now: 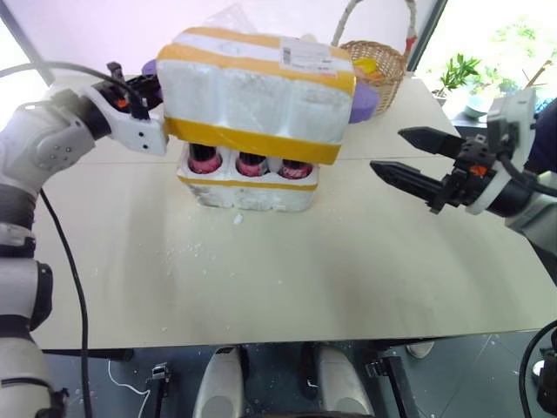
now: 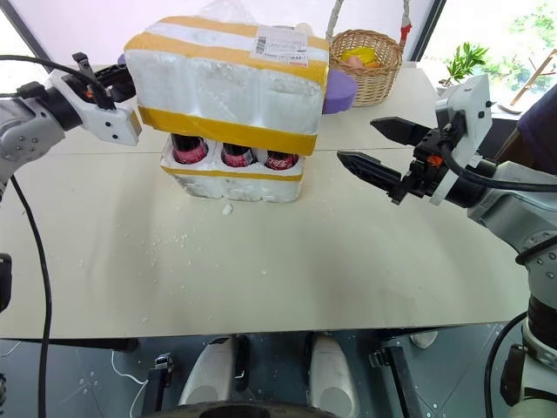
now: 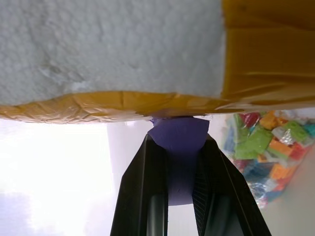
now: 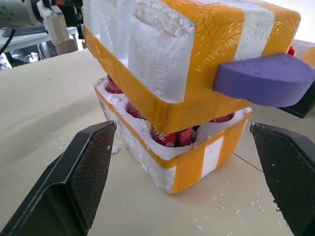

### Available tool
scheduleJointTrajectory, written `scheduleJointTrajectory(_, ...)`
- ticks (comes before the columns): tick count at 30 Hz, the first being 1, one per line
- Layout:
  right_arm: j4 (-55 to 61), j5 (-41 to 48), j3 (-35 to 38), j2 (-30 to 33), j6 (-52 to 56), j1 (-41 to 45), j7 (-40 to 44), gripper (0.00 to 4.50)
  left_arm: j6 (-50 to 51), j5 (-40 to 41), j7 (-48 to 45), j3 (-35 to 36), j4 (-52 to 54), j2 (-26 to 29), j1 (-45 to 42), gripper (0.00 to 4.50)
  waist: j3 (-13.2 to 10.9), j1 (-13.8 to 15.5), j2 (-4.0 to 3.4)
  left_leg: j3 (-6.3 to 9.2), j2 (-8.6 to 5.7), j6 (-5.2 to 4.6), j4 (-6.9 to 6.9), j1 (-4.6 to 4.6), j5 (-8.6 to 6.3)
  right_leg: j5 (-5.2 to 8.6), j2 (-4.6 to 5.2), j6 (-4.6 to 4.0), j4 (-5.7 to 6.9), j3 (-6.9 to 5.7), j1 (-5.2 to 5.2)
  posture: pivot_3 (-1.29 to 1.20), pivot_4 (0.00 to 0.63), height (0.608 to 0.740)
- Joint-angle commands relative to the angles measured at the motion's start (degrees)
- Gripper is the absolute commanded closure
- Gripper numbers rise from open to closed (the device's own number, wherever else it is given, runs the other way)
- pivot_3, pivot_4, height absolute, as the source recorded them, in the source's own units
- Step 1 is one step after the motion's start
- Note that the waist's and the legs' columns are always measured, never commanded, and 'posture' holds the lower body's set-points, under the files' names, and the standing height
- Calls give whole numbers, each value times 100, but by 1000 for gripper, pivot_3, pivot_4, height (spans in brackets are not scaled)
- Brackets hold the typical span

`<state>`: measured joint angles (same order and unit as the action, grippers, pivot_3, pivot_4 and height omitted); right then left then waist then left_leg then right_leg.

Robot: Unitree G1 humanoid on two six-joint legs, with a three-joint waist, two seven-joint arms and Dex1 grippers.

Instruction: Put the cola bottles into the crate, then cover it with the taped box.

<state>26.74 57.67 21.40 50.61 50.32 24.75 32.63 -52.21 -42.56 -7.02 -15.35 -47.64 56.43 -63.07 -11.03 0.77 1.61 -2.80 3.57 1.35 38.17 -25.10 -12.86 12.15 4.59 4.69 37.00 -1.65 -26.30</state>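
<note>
Your left pincer (image 3: pixel 179 162) is at the left end of the box (image 1: pixel 261 91), fingers (image 3: pixel 142 196) pinched on a purple foam tab (image 3: pixel 178 140) that sticks out from that end. The box is tall white styrofoam with yellow tape bands and a paper sticker (image 1: pixel 306 57) on top. It sits over the crate (image 1: pixel 248 187), tilted and not seated: a gap shows under its near edge. In that gap you see the red labels of three bottles (image 1: pixel 251 165) standing in the crate's front wells. The crate is on the tabletop (image 1: pixel 287 270), towards the far left of centre, with white foam crumbs (image 1: pixel 237 219) scattered just in front of it. A second purple tab (image 4: pixel 263 78) juts from the box's right end. Behind it, a wicker basket (image 1: pixel 379 65) stands at the far side of the tabletop. Your right pincer (image 1: pixel 411 159) is to the right of the box, well clear of it, fingers (image 4: pixel 86 172) spread wide and holding nothing, pointing toward the box's right end.
</note>
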Motion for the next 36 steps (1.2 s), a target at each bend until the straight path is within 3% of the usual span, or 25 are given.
scheduleJointTrajectory(1,141,127,270,59,-100,61,11,0,-70,-101,175,-71,-68,146,-15,4385,0,0,0,0,0,0,0,0,0,0,0,0,0,0,0,0,150,740)
scheduleJointTrajectory(2,124,116,267,71,-103,72,28,0,-92,-77,164,-82,-69,161,32,3354,0,0,0,0,0,0,0,0,0,0,0,0,0,0,0,0,150,740)
scheduleJointTrajectory(8,22,33,202,106,-124,120,148,0,-163,-99,232,-94,184,371,394,532,0,-2,0,0,0,0,0,0,0,0,0,0,0,0,0,0,150,740)
scheduleJointTrajectory(16,-67,-68,128,67,-170,79,283,0,-449,1289,-532,497,956,1178,2107,532,0,-26,-1,-1,5,0,-7,4,0,1,0,-2,4,0,-5,0,150,740)
scheduleJointTrajectory(18,-90,-111,118,62,-199,16,328,0,-55,2542,-1207,896,1289,1412,3043,532,1,-32,-2,-3,5,0,-7,4,0,1,1,-2,2,1,-4,0,150,740)
scheduleJointTrajectory(22,-194,-195,56,52,-244,29,407,0,2318,5268,-3154,1853,2449,1535,4658,532,1,-24,-5,-6,9,0,-8,7,0,2,5,-5,5,2,-3,0,150,740)
scheduleJointTrajectory(24,-366,-279,-12,91,-288,141,545,0,5526,7859,-4253,2779,3470,1676,5128,532,1,-5,-4,-4,11,1,-7,6,0,5,3,-10,1,0,-3,0,150,740)
scheduleJointTrajectory(26,-569,-378,-93,150,-325,262,744,0,7043,8989,-5475,3563,4012,2009,5551,532,-2,-14,6,1,14,2,-1,4,1,6,1,-11,3,-1,1,0,150,740)
scheduleJointTrajectory(32,-828,-611,-340,124,-489,469,1125,0,9068,9679,-7081,4289,3891,2885,5204,532,0,-17,-11,-1,8,3,-7,10,0,15,-3,-25,-8,-3,4,0,150,740)
scheduleJointTrajectory(36,-959,-729,-491,27,-539,579,1185,0,9494,9623,-7267,4228,3805,3023,4666,532,-3,-41,-18,-6,9,2,-13,16,0,18,-5,-28,-7,-1,3,0,150,740)
